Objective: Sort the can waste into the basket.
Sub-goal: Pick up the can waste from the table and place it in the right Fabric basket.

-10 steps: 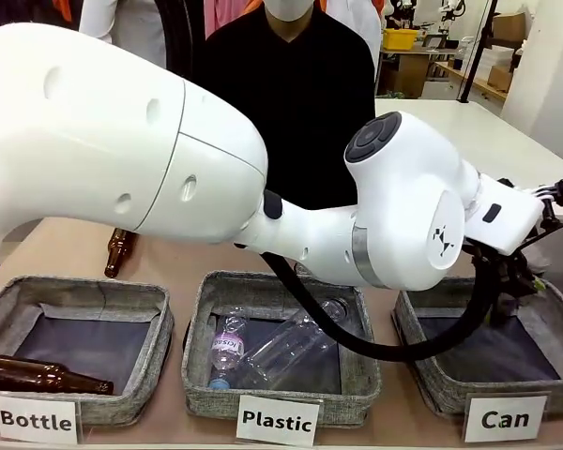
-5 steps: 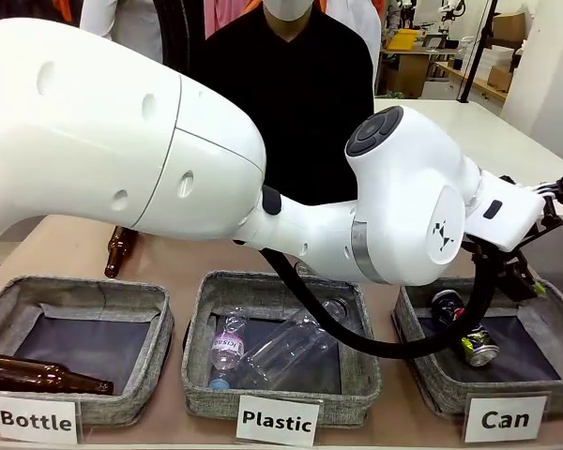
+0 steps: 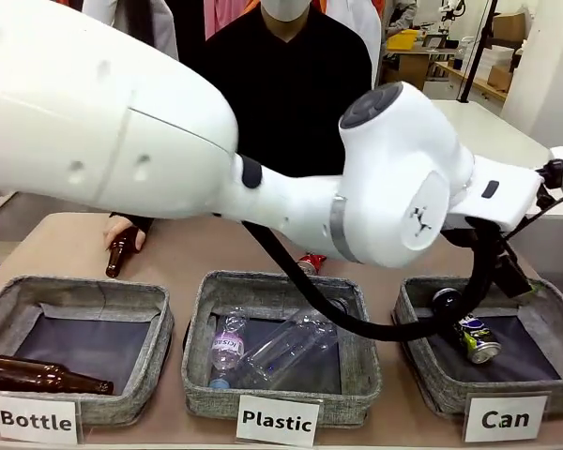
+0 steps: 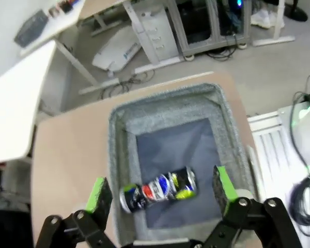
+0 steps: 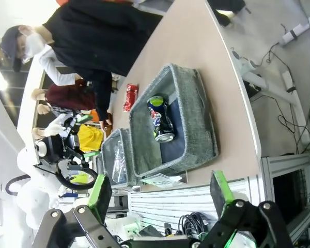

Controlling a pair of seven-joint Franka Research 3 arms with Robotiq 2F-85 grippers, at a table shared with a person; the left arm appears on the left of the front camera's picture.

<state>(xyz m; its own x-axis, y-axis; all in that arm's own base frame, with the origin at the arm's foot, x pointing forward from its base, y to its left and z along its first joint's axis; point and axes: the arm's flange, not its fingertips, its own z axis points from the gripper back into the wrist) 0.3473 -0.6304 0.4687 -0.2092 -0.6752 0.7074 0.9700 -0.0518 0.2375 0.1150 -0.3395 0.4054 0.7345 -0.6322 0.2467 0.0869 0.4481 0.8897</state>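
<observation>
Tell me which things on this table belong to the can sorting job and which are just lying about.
Belongs to the job: Pepsi can, lying in the Can basket; crushed red can, on the table beyond the Plastic basket.
Just lying about: brown bottle in the Bottle basket; second brown bottle on the table by a person's hand; clear plastic bottles in the Plastic basket.

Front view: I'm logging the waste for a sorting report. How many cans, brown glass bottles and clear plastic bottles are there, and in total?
Cans: 2, the dark blue can in the Can basket, the crushed red can on the table
Brown glass bottles: 2
Clear plastic bottles: 2, overlapping, so less sure
Total: 6
</observation>
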